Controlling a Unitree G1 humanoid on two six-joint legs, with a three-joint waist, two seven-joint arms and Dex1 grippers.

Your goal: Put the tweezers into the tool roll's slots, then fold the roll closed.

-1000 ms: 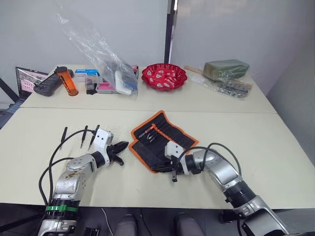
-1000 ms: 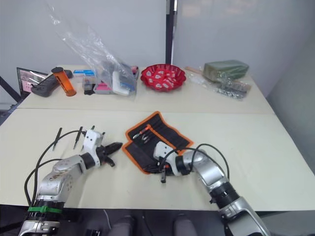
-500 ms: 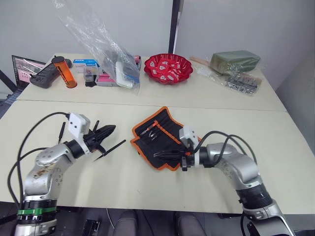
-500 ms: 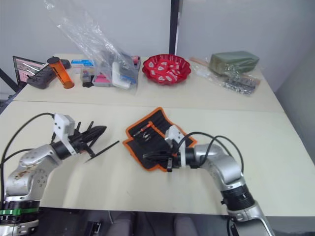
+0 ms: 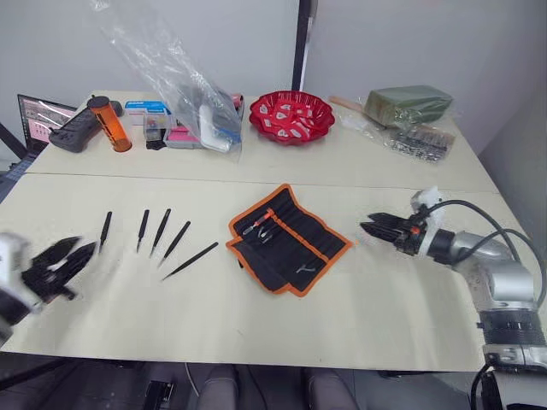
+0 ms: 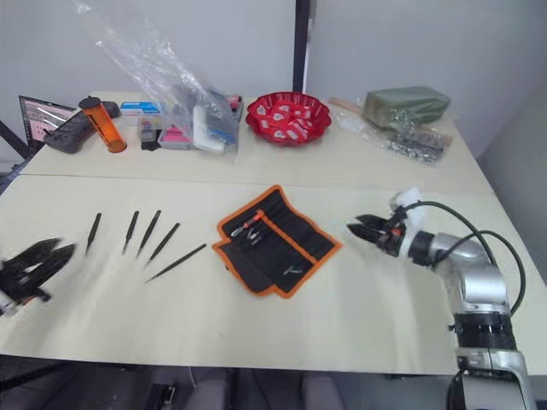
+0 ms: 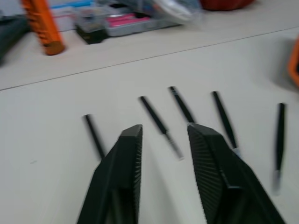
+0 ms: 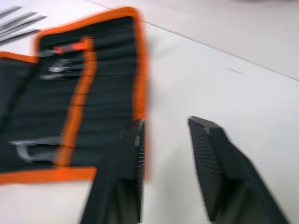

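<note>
Meanwhile both ribbed grippers [image 7: 161, 140] [image 8: 166, 128] gape empty beside slim pointed tweezers [image 5: 174, 242] and fabric roll [image 5: 289, 240].

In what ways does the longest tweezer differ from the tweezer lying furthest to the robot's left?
The longest tweezer lies nearest the tool roll and is strongly slanted; the leftmost tweezer is shorter, points almost straight away from the robot, and lies nearest the left gripper. Both are slim, black, loose on the table.

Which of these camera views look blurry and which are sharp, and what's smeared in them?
Left eye view: the table middle is sharp, the tool roll and five tweezers crisp, but the left gripper is smeared. Right wrist view: the roll's orange edging is streaked. Left wrist view: soft, the orange bottle fuzzy.
</note>
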